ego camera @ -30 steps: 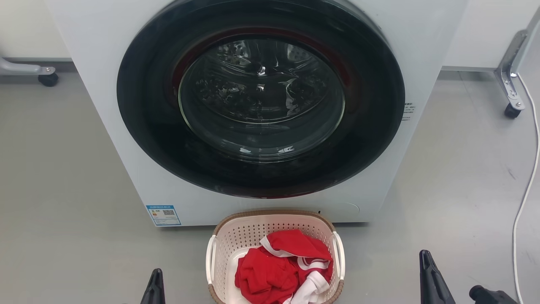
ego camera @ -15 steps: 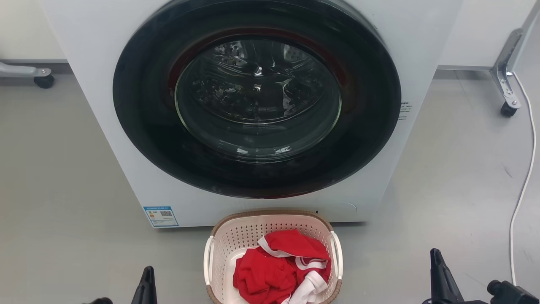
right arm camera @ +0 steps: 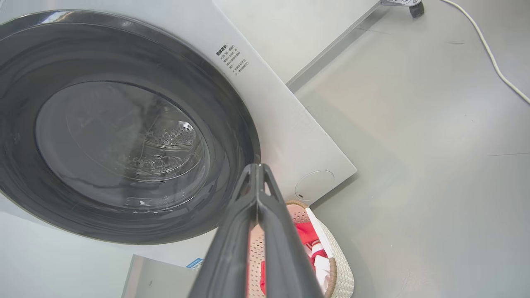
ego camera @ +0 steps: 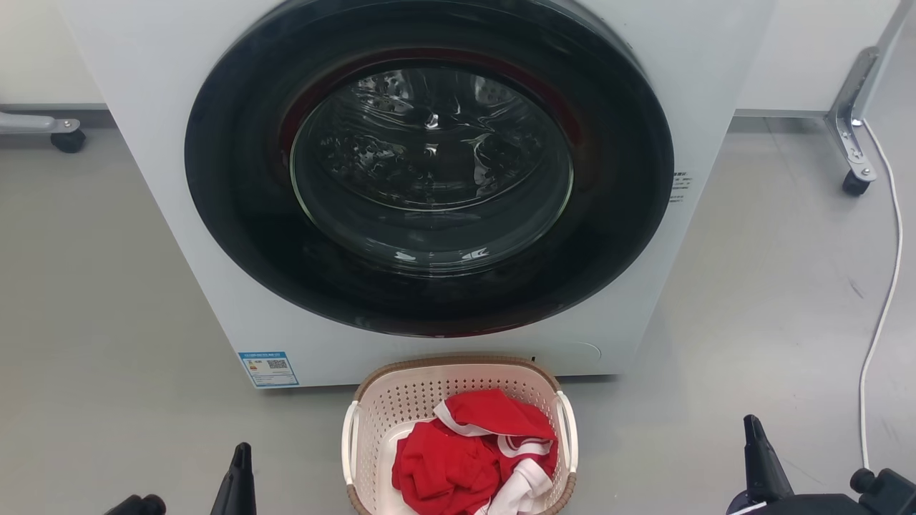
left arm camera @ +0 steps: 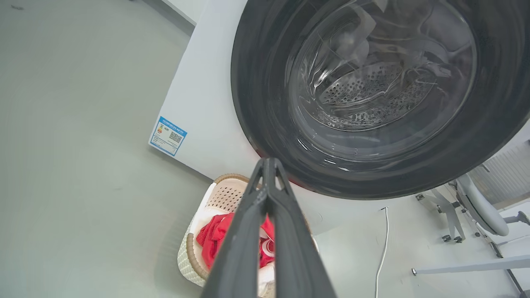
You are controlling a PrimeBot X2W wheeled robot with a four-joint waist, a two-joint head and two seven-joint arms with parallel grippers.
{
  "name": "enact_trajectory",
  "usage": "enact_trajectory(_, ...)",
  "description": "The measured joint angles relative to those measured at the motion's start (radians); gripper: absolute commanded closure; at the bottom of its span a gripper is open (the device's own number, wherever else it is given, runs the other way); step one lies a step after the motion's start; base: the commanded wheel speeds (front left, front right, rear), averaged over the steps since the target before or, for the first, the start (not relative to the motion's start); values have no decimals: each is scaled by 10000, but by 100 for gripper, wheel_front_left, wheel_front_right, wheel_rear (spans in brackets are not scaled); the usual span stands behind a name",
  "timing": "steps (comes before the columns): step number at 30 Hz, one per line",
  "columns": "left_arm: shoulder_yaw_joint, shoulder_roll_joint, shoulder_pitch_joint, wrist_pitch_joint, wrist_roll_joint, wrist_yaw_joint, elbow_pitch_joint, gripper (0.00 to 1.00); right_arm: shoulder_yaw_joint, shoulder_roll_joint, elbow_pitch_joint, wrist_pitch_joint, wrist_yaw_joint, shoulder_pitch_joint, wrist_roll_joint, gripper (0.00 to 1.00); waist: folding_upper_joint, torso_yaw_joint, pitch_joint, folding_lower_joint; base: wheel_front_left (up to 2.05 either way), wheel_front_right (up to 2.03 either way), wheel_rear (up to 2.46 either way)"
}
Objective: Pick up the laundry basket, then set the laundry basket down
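While the cream-white perforated plastic laundry basket (ego camera: 411,400) stands on floor (ego camera: 107,286) at six o'clock, left fingers (left arm camera: 242,240) and right fingers (right arm camera: 232,248) meet, empty: either pre-lift or set down.

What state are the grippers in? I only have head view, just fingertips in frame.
Observer: Left gripper is shut, tips touching, nothing between them.
Operator: Right one?
Observer: Right gripper is shut too, also empty.
Operator: Anything off-frame on my right?
Observer: Yes, a grey chair on casters stands beyond the white cable.
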Motion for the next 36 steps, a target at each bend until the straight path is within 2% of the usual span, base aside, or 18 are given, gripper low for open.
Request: enact_trajectory(36, 1034, -90, -969, 1300, -5133, -882, 725, 100, -1356, 58, 1032, 1283, 945, -872, 5007, 100, 0, -245, -16, 0, 0, 0, 0)
